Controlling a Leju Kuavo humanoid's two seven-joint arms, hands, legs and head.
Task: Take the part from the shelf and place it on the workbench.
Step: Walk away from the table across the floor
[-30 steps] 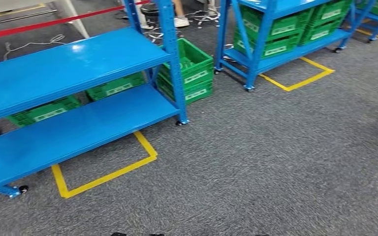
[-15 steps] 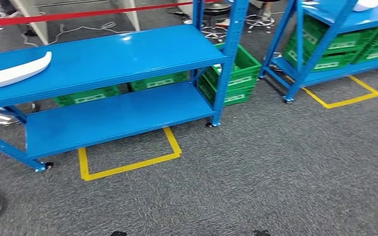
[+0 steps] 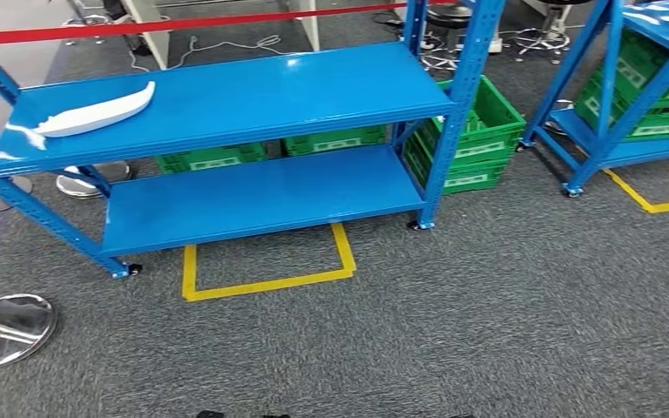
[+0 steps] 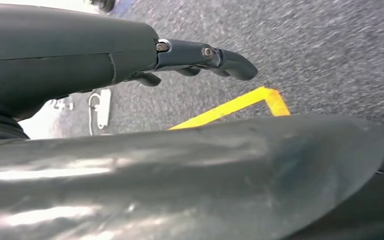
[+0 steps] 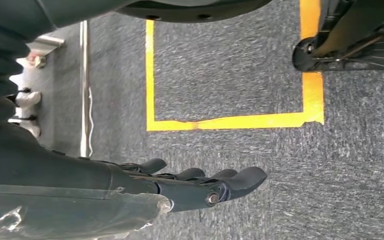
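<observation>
I count one white part (image 3: 96, 114) on the top shelf (image 3: 226, 100), ahead of my left robot hand (image 4: 200, 57). Two blue shelf racks stand on the carpet (the second (image 3: 636, 87) cut off at the edge), and one taped yellow square (image 3: 270, 283) lies ahead.

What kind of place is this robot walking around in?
Likely a warehouse or factory test floor: blue steel shelving on wheels, green storage crates stacked beside it, and yellow tape marking parking bays on grey carpet. A white part lies on the top shelf.
</observation>
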